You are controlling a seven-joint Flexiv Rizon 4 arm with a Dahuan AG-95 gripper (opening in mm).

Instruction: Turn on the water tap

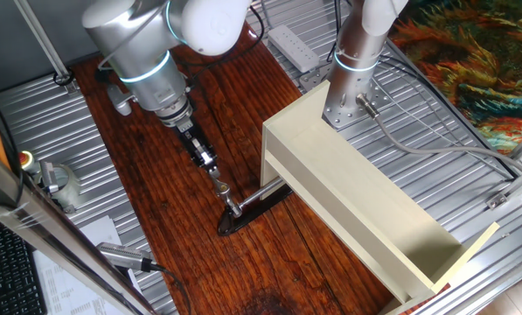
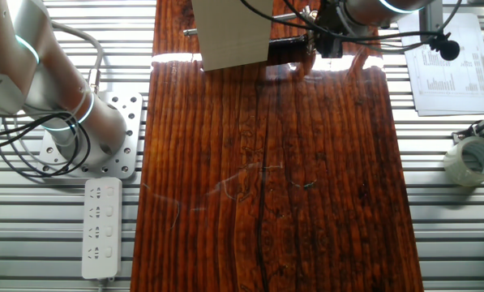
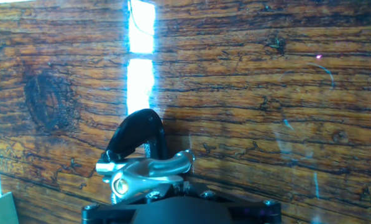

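Hand view shows the chrome water tap directly under the end effector, on its dark base plate. The fingers are closed. Beside it stands a beige box on the wooden counter.

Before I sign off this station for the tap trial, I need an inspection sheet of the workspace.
Surface: dark wooden board, bare through the middle, glare at its far edge.
Job's things: water tap, chrome, on a dark base plate, spout running under the cream box.
Clutter: tape roll, printed sheet.
Grippers: gripper right above the tap's handle; shut.
Cables: grey cables beside the box; power strip.
Surroundings: ribbed metal table, second arm's base.
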